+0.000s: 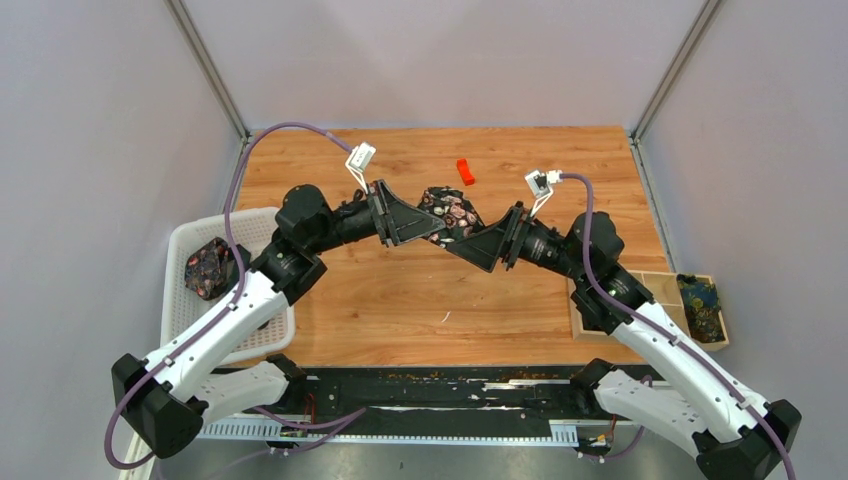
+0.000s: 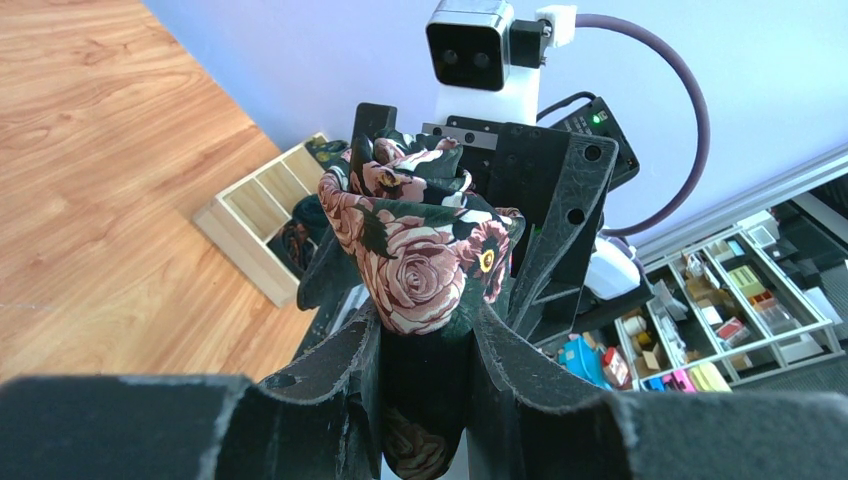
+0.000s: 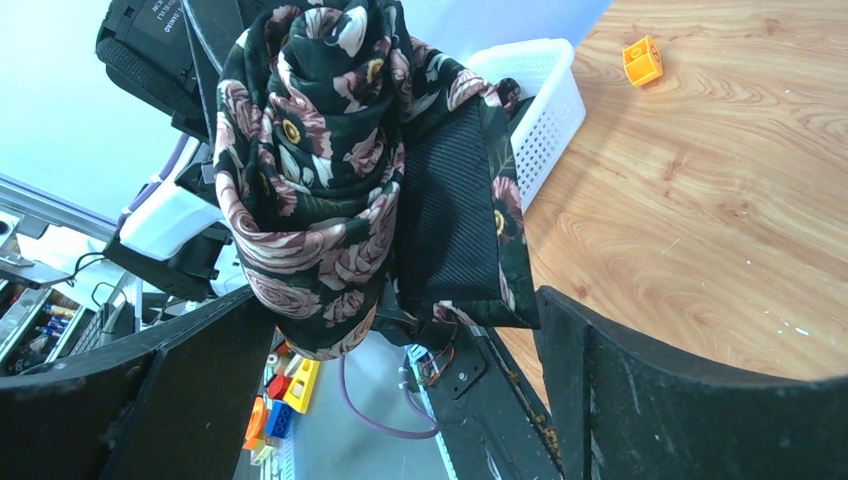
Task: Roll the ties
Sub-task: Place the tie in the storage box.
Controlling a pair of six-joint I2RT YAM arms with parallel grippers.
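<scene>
Left fingers (image 2: 320,380) are clamped on the narrow end of the rolled floral tie (image 2: 420,260), which is held clear above the bench (image 1: 400,300). Right fingers (image 3: 660,400) stand wide apart flanking the roll, whose axis seems to run straight between both arms.

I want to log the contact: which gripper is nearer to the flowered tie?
Left. The left gripper is shut on the flowered tie; the right gripper is open, its fingers standing apart on both sides of the tie.
</scene>
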